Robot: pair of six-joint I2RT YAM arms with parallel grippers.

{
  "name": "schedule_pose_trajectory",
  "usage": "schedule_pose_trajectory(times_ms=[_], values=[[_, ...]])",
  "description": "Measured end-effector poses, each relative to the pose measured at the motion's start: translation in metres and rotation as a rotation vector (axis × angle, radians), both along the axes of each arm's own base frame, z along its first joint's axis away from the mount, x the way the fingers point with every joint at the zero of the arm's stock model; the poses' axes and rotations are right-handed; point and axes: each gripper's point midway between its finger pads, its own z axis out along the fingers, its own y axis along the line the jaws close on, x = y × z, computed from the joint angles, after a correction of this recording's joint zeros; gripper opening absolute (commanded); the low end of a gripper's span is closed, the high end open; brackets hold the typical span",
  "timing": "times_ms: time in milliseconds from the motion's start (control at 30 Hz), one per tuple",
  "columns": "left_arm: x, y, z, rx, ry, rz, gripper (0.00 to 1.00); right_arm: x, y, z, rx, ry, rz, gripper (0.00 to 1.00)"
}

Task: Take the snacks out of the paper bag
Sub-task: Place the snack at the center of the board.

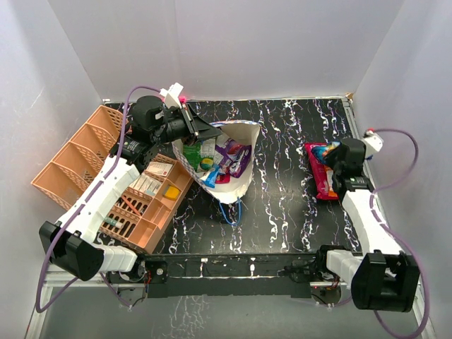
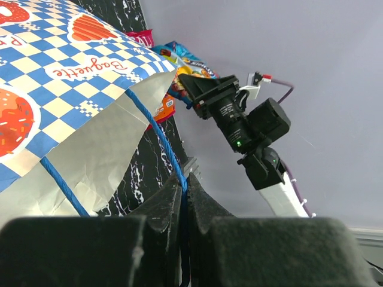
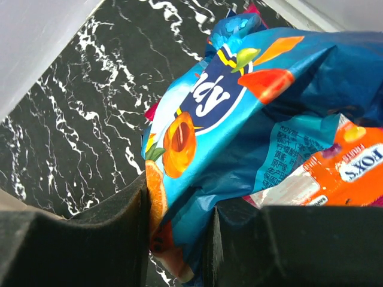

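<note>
At the left edge stood the peach basket [image 1: 74, 166] of bottles and tubes, no part of the job. Just beside it the left gripper [image 2: 185, 192] was pinched tight on the blue cord handle [image 2: 157, 134], holding up one side of the paper bag [image 1: 236, 185] at mid-table so its mouth gaped. Several snacks [image 1: 227, 157] lay inside, green, purple and white among them. Over on the right, the right gripper [image 3: 178, 222] was clamped on a blue packet [image 3: 251, 101], low over a magenta packet [image 1: 318, 180] and an orange packet [image 3: 344, 173] lying on the black marbled table [image 1: 282, 212]. I judged this the set-down step. Next that gripper needed to let go, lift away and reach back across to the bag, minding the bag's raised rim and the left arm [image 1: 106, 183] at the opening.
</note>
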Motion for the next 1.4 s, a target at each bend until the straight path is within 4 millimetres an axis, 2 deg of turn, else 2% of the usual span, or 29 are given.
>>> schedule_pose_trajectory(times_ms=[133, 300, 433, 533, 633, 800, 900, 1167, 1300, 1400], values=[[0.0, 0.0, 0.0, -0.002, 0.0, -0.002, 0.0, -0.012, -0.022, -0.02, 0.152, -0.052, -0.074, 0.07], [-0.002, -0.001, 0.001, -0.007, 0.006, -0.007, 0.0, -0.004, -0.039, -0.016, 0.253, -0.15, -0.109, 0.07], [-0.003, -0.001, 0.001, -0.01, 0.009, -0.016, 0.0, 0.01, -0.037, -0.008, 0.278, -0.217, -0.07, 0.07], [-0.004, -0.002, 0.002, -0.013, 0.011, -0.02, 0.0, 0.016, -0.032, -0.012, 0.3, -0.23, -0.041, 0.07], [-0.005, -0.002, 0.002, -0.015, 0.013, -0.023, 0.0, 0.012, -0.029, -0.027, 0.317, -0.225, -0.04, 0.07], [-0.006, -0.003, 0.003, -0.018, 0.015, -0.03, 0.0, -0.004, -0.029, -0.067, 0.318, -0.207, -0.071, 0.08], [-0.007, -0.003, 0.003, -0.019, 0.015, -0.036, 0.0, -0.01, -0.028, -0.078, 0.319, -0.217, -0.08, 0.09], [-0.008, -0.003, 0.003, -0.023, 0.016, -0.04, 0.0, -0.017, -0.03, -0.101, 0.339, -0.213, -0.118, 0.3], [-0.008, -0.003, 0.004, -0.025, 0.019, -0.042, 0.0, -0.016, -0.03, -0.101, 0.339, -0.215, -0.117, 0.55], [-0.008, -0.004, 0.004, -0.027, 0.021, -0.041, 0.0, -0.02, -0.03, -0.099, 0.337, -0.209, -0.128, 0.68]])
